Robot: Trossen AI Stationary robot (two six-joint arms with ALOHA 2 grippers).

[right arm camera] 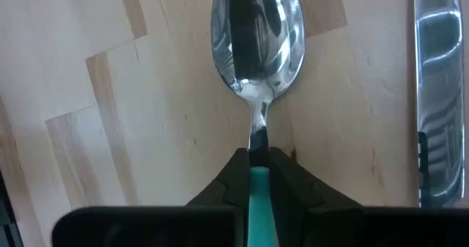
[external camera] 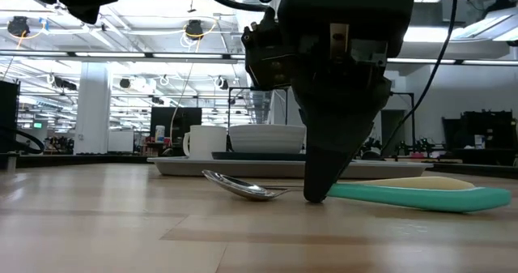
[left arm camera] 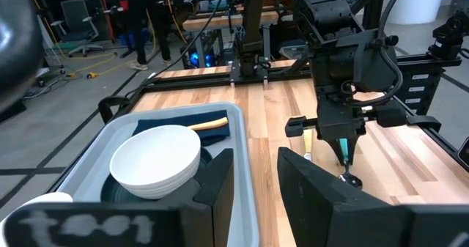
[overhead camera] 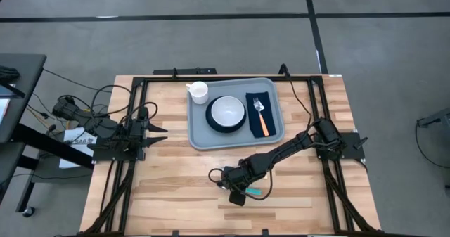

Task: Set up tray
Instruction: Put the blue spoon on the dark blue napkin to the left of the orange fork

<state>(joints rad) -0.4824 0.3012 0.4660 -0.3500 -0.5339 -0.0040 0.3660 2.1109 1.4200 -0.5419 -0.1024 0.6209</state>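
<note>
A spoon [external camera: 243, 189] with a metal bowl and a teal handle [external camera: 421, 196] lies on the wooden table in front of the tray, and my right gripper [right arm camera: 256, 166] is shut on it. The grey-blue tray [overhead camera: 198, 140] at the far middle holds a dark plate [overhead camera: 213, 124] with a white bowl [overhead camera: 227, 111], a white cup [overhead camera: 199, 91], and a dark napkin [overhead camera: 253, 98] with an orange-handled fork [overhead camera: 261, 117]. At the table's left, my left gripper [left arm camera: 256, 181] stands open above the table. My right gripper pinches the spoon between its two fingers where the metal neck meets the teal handle [right arm camera: 256, 179]. The fingers come steeply from above and lie across the spoon. The spoon lies flat, its bowl [right arm camera: 256, 34] and handle on the table.
A knife blade [right arm camera: 436, 93] lies on the table right beside the spoon; its pale handle [external camera: 437, 182] shows behind the teal one. Black frame rails [overhead camera: 133, 124] run along the table's left and right sides. Bare wood [overhead camera: 169, 188] lies near the front left.
</note>
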